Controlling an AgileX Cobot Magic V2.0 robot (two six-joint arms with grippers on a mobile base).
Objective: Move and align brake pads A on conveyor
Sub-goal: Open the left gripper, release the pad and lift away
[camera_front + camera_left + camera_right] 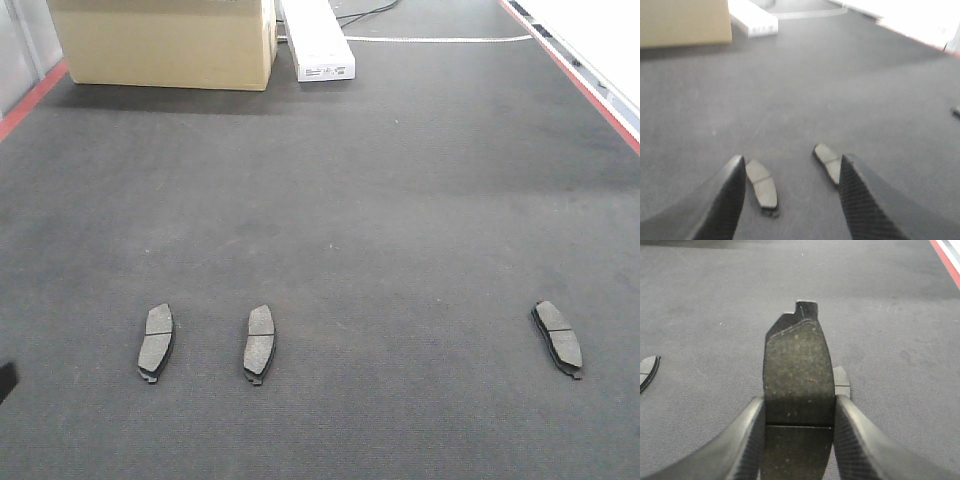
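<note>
Three brake pads lay on the dark conveyor belt (330,200) in the front view: a left pad (155,342) and a middle pad (259,343) close together and both pointing roughly up the belt, and a right pad (558,338) well apart from them, turned at a slight angle. The fourth pad (798,385) was off the belt, gripped across its width between the jaws of the right gripper (799,415), seen in the right wrist view above the belt with the right-hand pad showing just behind it. The left gripper (790,185) hung short of the two left pads, pointing toward them, with its jaws spread and nothing between them. A cardboard box (165,40) and a white box (318,38) sat at the far end of the belt. Judging by this, the task looked partly done: two pads stood in a neat side-by-side row, the held pad had yet to be set down, probably in the wide gap, and the angled right pad likely needed straightening to match the others.
</note>
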